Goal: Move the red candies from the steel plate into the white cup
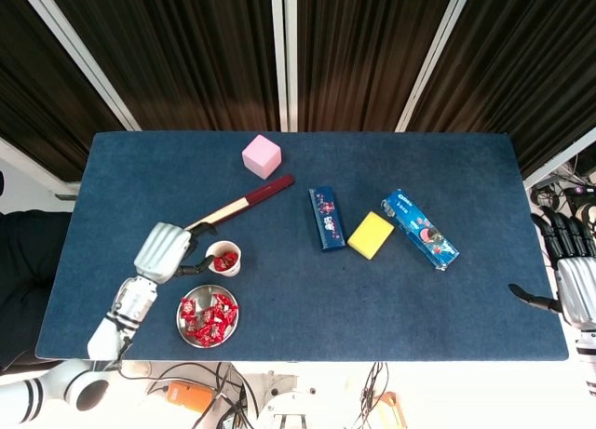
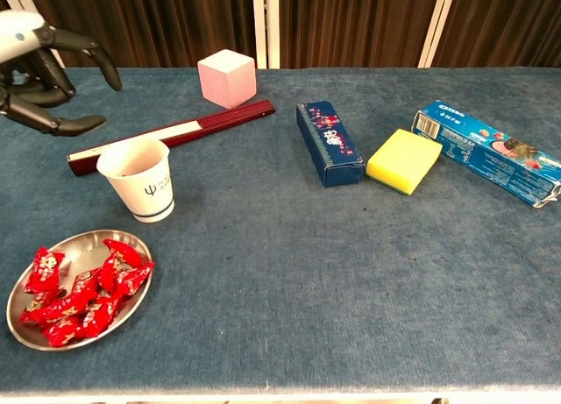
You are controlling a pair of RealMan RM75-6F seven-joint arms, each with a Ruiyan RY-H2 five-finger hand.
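The steel plate sits near the table's front left and holds several red candies. Just behind it stands the white cup, with red candies visible inside in the head view. My left hand hovers to the left of the cup, fingers apart and holding nothing. My right hand hangs off the table's right edge, fingers spread and empty.
A dark red and cream stick lies behind the cup. Further back stands a pink cube. A blue box, a yellow sponge and a blue cookie pack lie mid-right.
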